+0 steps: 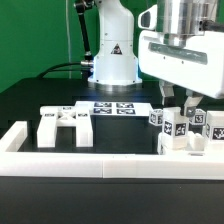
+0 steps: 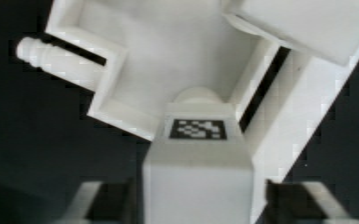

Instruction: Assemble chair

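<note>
My gripper (image 1: pixel 178 103) hangs over the chair parts at the exterior view's right. In the wrist view my gripper (image 2: pixel 201 205) is shut on a white bar (image 2: pixel 201 170) that carries a square tag (image 2: pixel 197 128). Its dark pads (image 2: pixel 119 203) press on both sides of the bar. The bar's far end reaches a larger white chair part (image 2: pixel 140 60) with a round peg (image 2: pixel 34 50). In the exterior view several tagged white pieces (image 1: pixel 185 127) stand clustered under the gripper. A separate white piece with two thick legs joined by a crossbar lies at the exterior view's left.
The marker board (image 1: pixel 112 108) lies in the middle in front of the robot base (image 1: pixel 113 60). A long white border rail (image 1: pixel 100 160) runs along the front, with a short raised end (image 1: pixel 14 135) at the exterior view's left.
</note>
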